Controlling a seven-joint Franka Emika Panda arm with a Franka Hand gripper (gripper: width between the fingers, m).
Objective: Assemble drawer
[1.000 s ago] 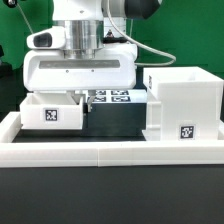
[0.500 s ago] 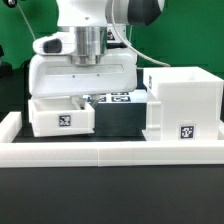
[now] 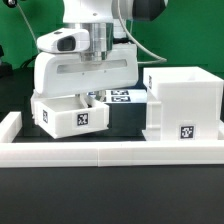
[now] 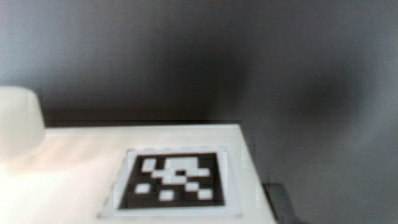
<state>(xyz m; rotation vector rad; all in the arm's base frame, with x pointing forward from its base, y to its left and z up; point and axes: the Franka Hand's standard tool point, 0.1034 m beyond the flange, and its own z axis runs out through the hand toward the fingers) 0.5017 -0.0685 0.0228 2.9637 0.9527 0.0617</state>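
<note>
In the exterior view my gripper (image 3: 88,97) is shut on a small white box tray (image 3: 72,117) and holds it off the table, slightly tilted, its square tag facing front. The fingertips are hidden behind the tray's wall. The tall white boxy housing (image 3: 182,100) stands on the exterior view's right, open at the top, with a tag low on its front. The tray is apart from it, on its left. The wrist view is blurred and shows the tray's white face and tag (image 4: 175,180) close up. A second tray is not in view.
A long low white border wall (image 3: 110,152) runs along the front and turns back at the exterior view's left (image 3: 8,125). The marker board (image 3: 122,97) lies flat behind the tray, between the arm and the housing. A green backdrop stands behind.
The tray has moved toward the exterior view's right with my gripper, closer to the housing. It now hangs slightly tilted. The housing has not moved.
</note>
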